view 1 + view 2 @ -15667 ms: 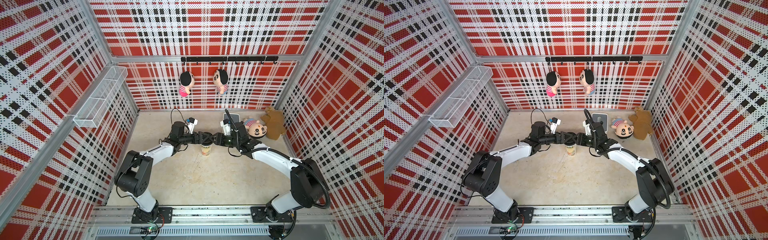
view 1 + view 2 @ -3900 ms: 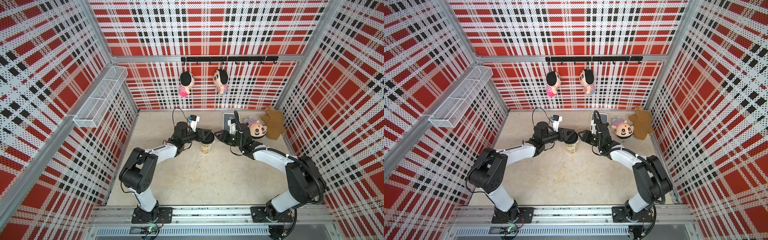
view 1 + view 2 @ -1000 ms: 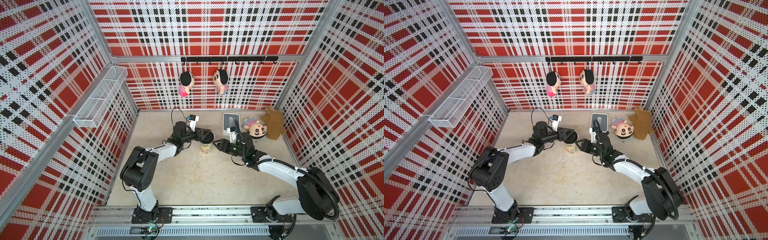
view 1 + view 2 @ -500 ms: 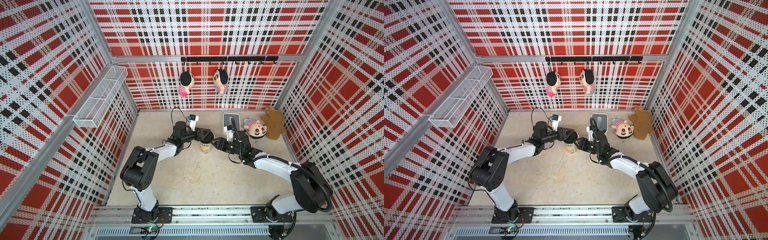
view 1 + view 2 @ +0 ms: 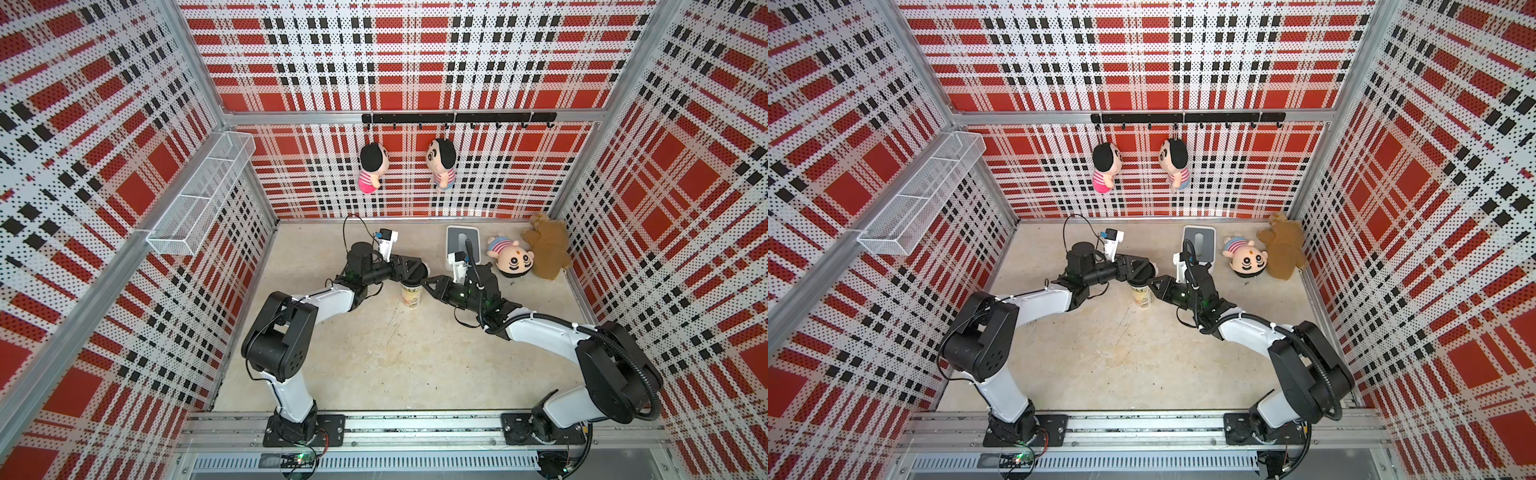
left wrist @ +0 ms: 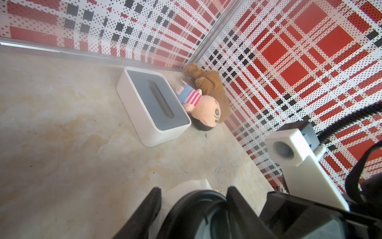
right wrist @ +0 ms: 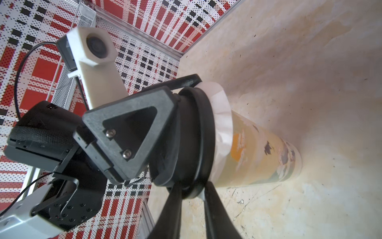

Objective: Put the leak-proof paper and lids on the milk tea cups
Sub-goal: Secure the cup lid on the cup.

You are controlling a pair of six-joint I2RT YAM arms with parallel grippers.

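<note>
White paper (image 7: 222, 115) already drapes over the cup (image 7: 260, 157) rim, pressed under a black lid (image 7: 192, 140) clamped in the left gripper (image 7: 177, 97). Right gripper (image 7: 193, 192) seems nearly closed on the lid's edge; seating remains.

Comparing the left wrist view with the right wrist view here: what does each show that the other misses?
Only the left wrist view shows the white box, the striped doll and the brown plush.

Only the right wrist view shows the printed cup wall and the left pincer gripping the lid from outside.

Both show the black lid and the beige floor.
</note>
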